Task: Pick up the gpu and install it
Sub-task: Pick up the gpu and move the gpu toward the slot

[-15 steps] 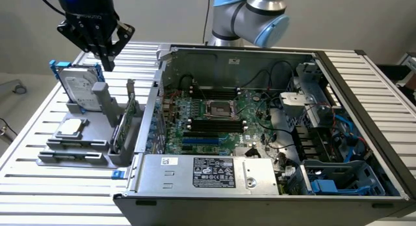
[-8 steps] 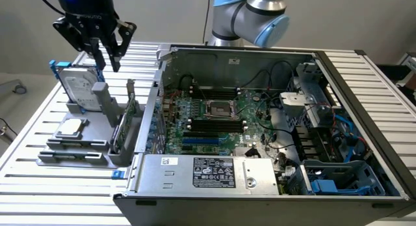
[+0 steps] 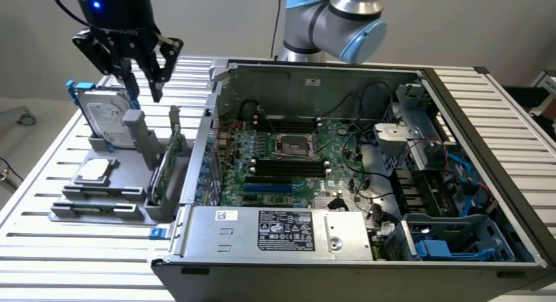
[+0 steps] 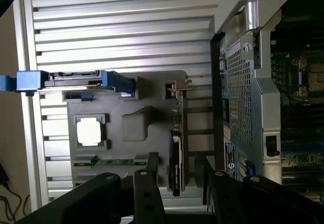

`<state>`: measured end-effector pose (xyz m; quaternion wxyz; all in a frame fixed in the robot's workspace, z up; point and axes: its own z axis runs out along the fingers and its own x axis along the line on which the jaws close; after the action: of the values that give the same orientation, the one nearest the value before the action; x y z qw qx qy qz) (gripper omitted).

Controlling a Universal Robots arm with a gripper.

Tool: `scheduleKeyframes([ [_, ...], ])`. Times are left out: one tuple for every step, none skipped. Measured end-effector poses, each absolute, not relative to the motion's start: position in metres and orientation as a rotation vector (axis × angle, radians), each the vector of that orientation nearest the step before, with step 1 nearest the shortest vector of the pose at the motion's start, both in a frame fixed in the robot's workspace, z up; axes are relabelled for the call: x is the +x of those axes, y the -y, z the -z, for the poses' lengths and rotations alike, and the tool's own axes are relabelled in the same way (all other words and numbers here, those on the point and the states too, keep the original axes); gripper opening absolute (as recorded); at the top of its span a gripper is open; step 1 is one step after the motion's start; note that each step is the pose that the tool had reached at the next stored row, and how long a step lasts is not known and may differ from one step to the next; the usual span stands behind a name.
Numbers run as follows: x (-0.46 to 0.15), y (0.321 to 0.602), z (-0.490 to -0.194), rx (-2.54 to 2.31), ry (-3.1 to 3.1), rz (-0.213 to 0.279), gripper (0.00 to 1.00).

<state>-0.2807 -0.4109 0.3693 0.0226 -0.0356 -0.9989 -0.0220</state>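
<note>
Exterior view: the end effector (image 3: 145, 92) hovers with jaws apart above the gpu (image 3: 168, 160), which stands on edge in the grey holder (image 3: 87, 214) beside the computer case (image 3: 287, 233), long axis parallel to the case wall.

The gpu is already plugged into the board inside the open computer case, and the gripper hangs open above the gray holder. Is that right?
Not quite. The gpu is not inside the computer case. It stands on edge in the gray holder beside the case, as the exterior view shows. The gripper does hang open above that holder.
</note>
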Motion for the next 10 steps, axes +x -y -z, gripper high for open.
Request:
scheduleKeyframes([
  [-0.281, 0.411, -0.368, -0.11, 3.094, 0.068, 0.42],
  [-0.281, 0.411, -0.366, -0.11, 3.094, 0.068, 0.42],
  [-0.281, 0.411, -0.364, -0.11, 3.094, 0.068, 0.42],
  [-0.281, 0.411, -0.362, -0.109, 3.094, 0.068, 0.42],
  [-0.281, 0.411, -0.36, -0.108, 3.094, 0.068, 0.42],
  [-0.281, 0.411, -0.359, -0.105, 3.094, 0.068, 0.42],
  [-0.281, 0.412, -0.357, -0.101, 3.094, 0.068, 0.42],
  [-0.281, 0.412, -0.355, -0.096, 3.094, 0.068, 0.42],
  [-0.281, 0.412, -0.353, -0.091, 3.094, 0.068, 0.42],
  [-0.281, 0.413, -0.351, -0.086, 3.094, 0.068, 0.42],
])
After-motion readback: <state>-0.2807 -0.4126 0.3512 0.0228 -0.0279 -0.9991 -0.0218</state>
